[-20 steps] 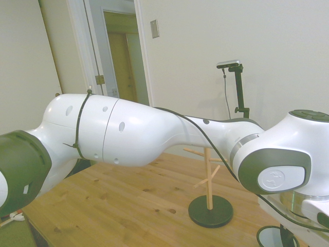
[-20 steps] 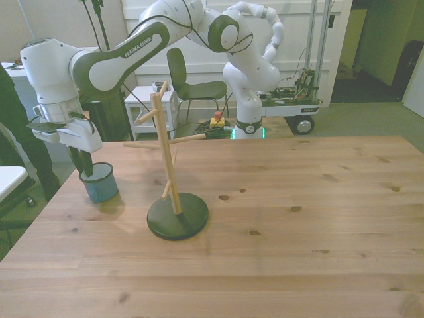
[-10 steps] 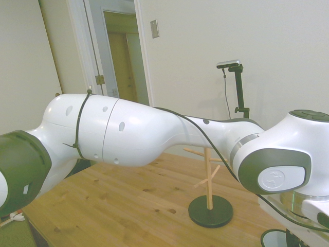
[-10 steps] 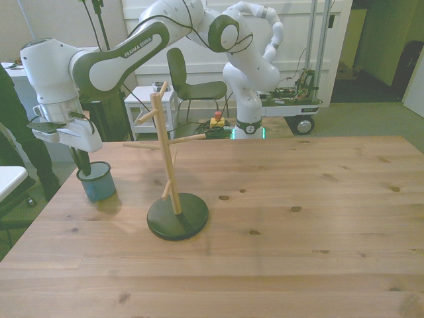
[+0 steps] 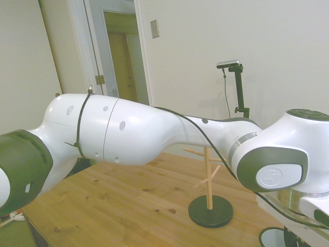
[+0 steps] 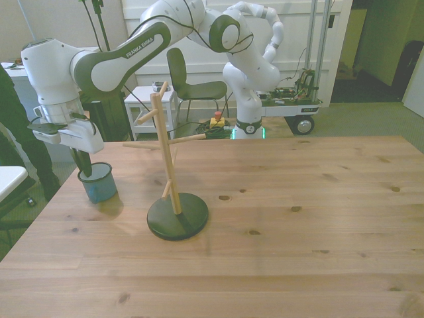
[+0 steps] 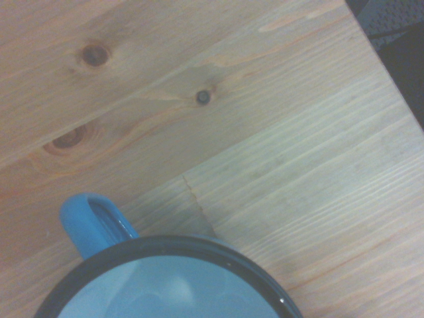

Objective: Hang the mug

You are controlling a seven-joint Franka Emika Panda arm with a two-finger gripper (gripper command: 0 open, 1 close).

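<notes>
- Mug (image 6: 99, 184): light blue, dark rim, pale inside; looped blue handle shows in the wrist view (image 7: 93, 224).
- Stands upright on the wooden table (image 6: 298, 238), near the corner at the front view's left, apart from the wooden peg tree (image 6: 173, 179) with its black round base.
- Gripper (image 6: 82, 161): dark fingers dip at the mug's rim; cannot tell how far apart they are, nor whether they grip it.
</notes>
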